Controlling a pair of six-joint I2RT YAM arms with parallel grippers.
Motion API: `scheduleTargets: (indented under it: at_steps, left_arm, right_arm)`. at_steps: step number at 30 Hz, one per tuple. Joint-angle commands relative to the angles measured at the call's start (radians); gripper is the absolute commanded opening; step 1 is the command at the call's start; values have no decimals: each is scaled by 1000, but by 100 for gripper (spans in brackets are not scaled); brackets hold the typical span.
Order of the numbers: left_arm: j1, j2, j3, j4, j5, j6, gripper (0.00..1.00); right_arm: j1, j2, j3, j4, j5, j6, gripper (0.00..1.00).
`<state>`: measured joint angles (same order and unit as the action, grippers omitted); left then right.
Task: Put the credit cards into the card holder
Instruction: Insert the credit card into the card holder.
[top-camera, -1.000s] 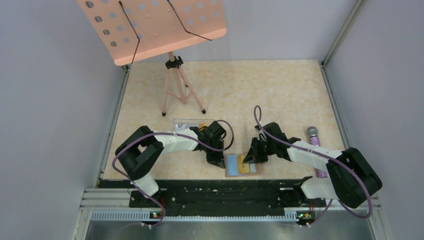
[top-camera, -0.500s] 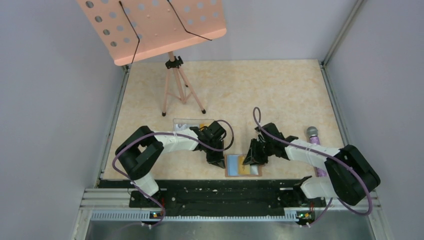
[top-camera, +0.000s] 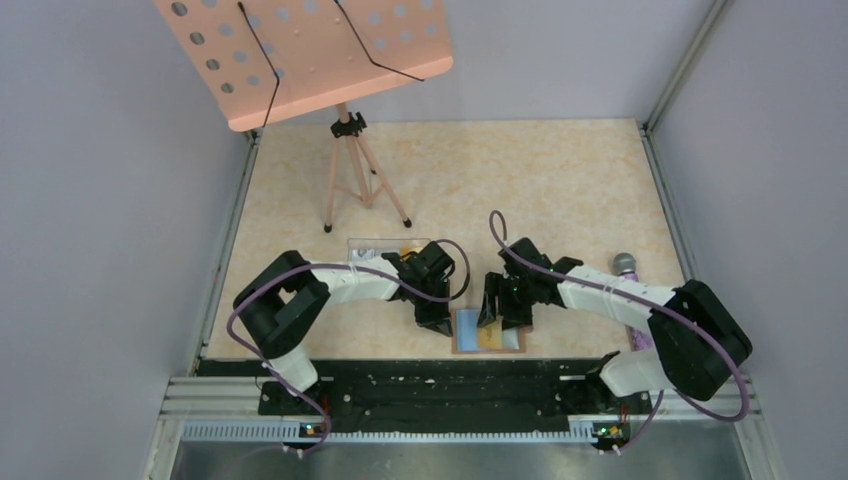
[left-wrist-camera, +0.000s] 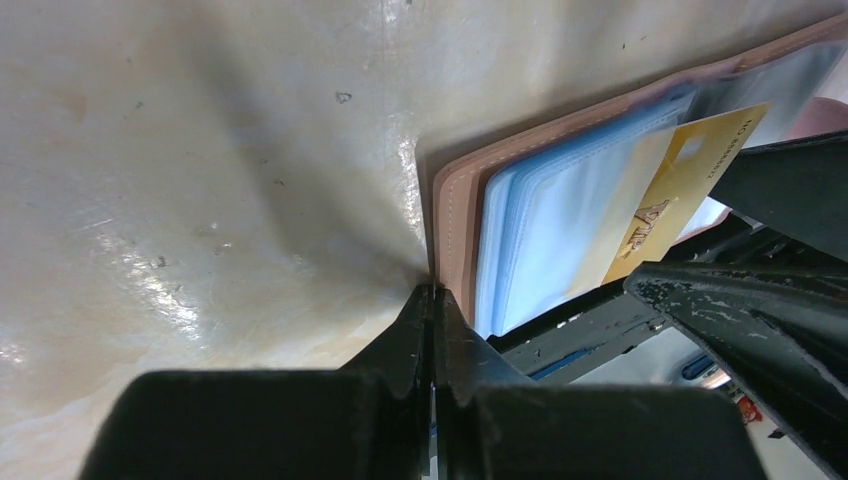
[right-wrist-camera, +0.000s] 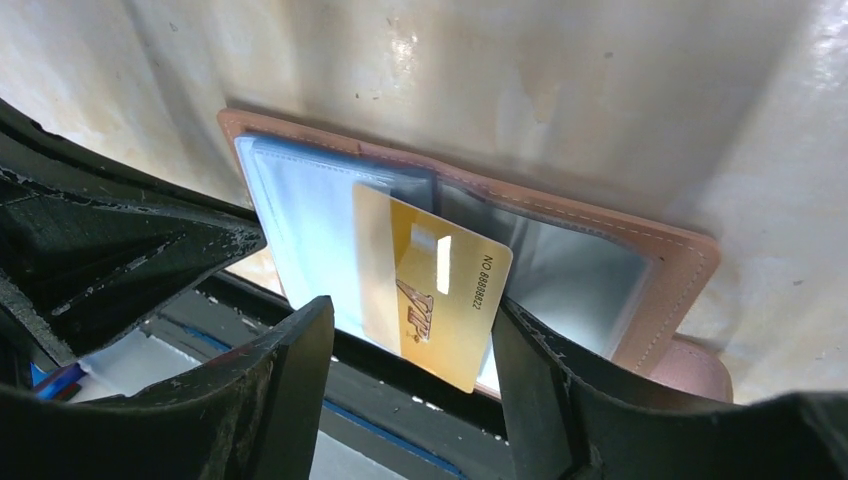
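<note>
Yellow card sits half inside the open card holder, at the near edge of the table. Right gripper has its jaws wide around the card. The left gripper, closed, pins the holder's edge. It seems best to push the card straight and flat.

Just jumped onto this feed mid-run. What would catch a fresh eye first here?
The big salmon-pink perforated music stand looms far left in the top view. At the near edge lies the open card holder, with a yellow card partway into its bluish sleeves. The right claw stands open astride that card; the left claw, shut, touches the holder's edge.
</note>
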<state>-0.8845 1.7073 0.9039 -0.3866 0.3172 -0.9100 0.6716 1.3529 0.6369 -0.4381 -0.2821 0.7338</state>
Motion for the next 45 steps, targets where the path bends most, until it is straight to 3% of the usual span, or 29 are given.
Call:
scheduleTargets:
  at_steps: [1, 15, 17, 20, 22, 24, 26, 31, 34, 39, 43, 45]
  left_arm:
    - [-18, 55, 13, 11, -24, 32, 0]
    - [-19, 64, 37, -1, -20, 42, 0]
    - [-21, 64, 41, -4, -23, 43, 0]
    - [-22, 59, 50, -18, -29, 47, 0]
    - [-22, 46, 55, -36, -42, 53, 0]
    - [-21, 23, 61, -70, -71, 59, 0]
    - [-22, -11, 64, -101, -103, 61, 2]
    - [-22, -133, 64, -138, -181, 52, 26]
    - [-22, -185, 63, -131, -181, 52, 33]
    - [-21, -219, 20, -21, -85, 30, 39]
    - [-21, -210, -72, 168, 14, -40, 40]
    - [-21, -196, -109, 234, 31, -70, 39]
  right_arm:
    - [42, 47, 28, -55, 61, -16, 60]
    - [123, 122, 65, 104, -56, 69, 38]
    - [129, 131, 62, 132, -77, 83, 32]
    - [135, 133, 56, 154, -91, 98, 12]
    - [135, 130, 55, 155, -91, 99, 7]
    - [137, 123, 60, 135, -80, 93, 8]
    - [138, 111, 70, 100, -59, 80, 19]
    - [142, 71, 93, 28, -8, 49, 48]
    - [141, 53, 101, 12, 4, 37, 56]
    - [142, 24, 103, 1, 19, 40, 54]
    - [142, 4, 96, -12, 33, 38, 42]
    - [142, 0, 89, -14, 36, 35, 31]
